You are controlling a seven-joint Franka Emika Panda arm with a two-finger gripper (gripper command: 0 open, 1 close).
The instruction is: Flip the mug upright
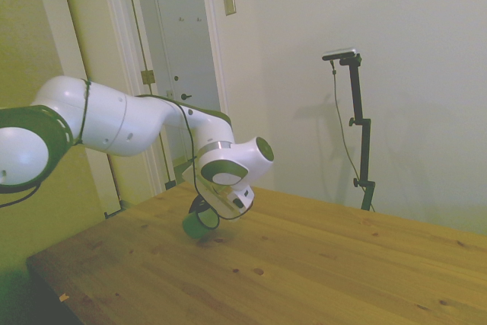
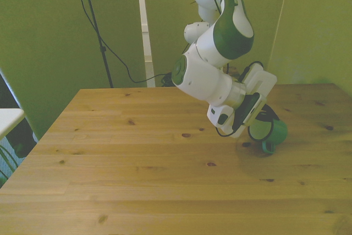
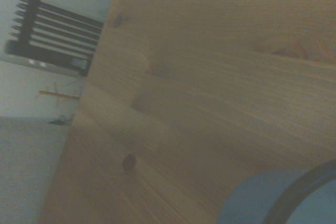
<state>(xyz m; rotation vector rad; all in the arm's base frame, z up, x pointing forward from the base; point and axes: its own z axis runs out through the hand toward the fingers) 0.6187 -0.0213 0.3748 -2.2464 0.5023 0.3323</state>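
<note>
While the white arm [image 2: 212, 75] bends low over the wooden table [image 2: 137, 152], its claw [image 2: 263, 130] sits right at the mug [image 2: 268, 133], which shows as a small green shape just under and past the wrist, toward the front view's right. From that side the mug looks tipped rather than standing straight, with its small loop handle [image 2: 268, 147] pointing down toward the boards, and its body is either touching the table or just above it; a soft shadow lies directly beneath. Seen from the side camera, the mug [image 1: 200, 224] peeks out below the claw [image 1: 204, 215], half hidden by the wrist housing and a black cable that loops around it. The claw is closed on the mug. Close up from the wrist, a pale curved piece of the mug [image 3: 278, 198] with a dark rim fills one corner, blurred, and the rest is plain wood grain with a dark knot [image 3: 129, 161] nearby. Beyond the table edge in that view stands a dark slatted object [image 3: 52, 38] against a light wall.
</note>
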